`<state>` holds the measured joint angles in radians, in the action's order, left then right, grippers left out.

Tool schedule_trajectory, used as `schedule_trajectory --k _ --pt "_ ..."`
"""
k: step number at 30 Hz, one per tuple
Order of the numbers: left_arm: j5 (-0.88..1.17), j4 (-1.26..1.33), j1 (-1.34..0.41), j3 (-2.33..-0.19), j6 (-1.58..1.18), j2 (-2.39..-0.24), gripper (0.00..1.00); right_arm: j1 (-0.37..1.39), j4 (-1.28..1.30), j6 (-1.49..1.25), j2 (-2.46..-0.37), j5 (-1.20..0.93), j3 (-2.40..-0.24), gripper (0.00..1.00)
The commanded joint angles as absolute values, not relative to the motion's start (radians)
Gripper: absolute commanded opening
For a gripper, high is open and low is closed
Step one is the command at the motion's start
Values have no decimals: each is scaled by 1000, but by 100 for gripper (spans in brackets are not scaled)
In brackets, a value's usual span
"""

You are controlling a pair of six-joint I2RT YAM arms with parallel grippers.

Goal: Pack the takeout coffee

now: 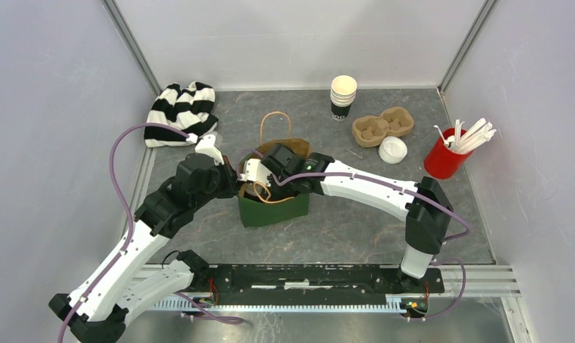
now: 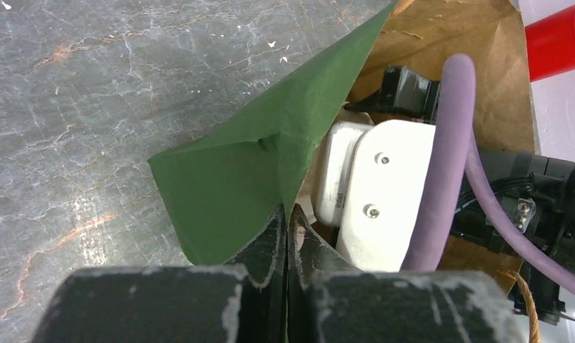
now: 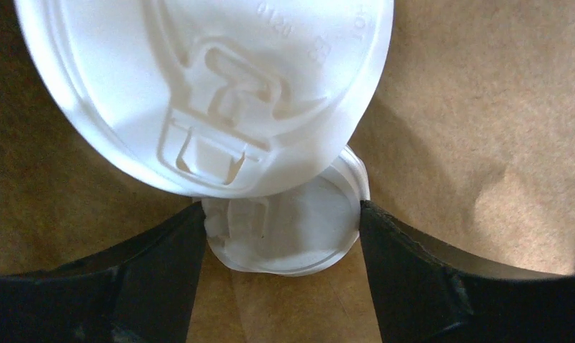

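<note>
Pinching green bag (image 2: 227, 186) rim: left fingers (image 2: 268, 246) clenched | right fingers (image 3: 156, 264) flank lower cup lid (image 3: 291, 229) inside, grip unclear

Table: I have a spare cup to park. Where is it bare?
Bare: the near strip between the green bag and the rail; the patch between the striped cloth and the cup stack. Crowded: back right, around the carrier, loose lid and red cup.

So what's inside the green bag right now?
In the bag, two white lids: the near lid overlaps the lower lid, which sits between the fingers of the right gripper. The cups under them are covered, as is much of the bag's floor.
</note>
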<state>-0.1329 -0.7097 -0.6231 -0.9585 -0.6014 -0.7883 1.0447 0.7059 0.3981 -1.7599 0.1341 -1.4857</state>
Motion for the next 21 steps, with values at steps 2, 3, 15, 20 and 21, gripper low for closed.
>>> schedule_trajectory --k 2,3,15,20,21 --pt "-149 -665 -625 -967 -664 -768 2 1040 819 324 -1786 2 -1545 87" --pt "-149 -664 -625 -962 -670 -767 2 1042 837 312 -1779 3 -1571 90" --pt "-159 -683 -625 -968 -693 -785 2 1071 968 176 -1722 75 -1710 98" --pt "-145 -678 -624 -973 -688 -799 2 1074 1014 134 -1708 110 -1746 98" --pt "-144 -678 -624 -970 -687 -799 2 1075 1022 130 -1704 115 -1754 98"
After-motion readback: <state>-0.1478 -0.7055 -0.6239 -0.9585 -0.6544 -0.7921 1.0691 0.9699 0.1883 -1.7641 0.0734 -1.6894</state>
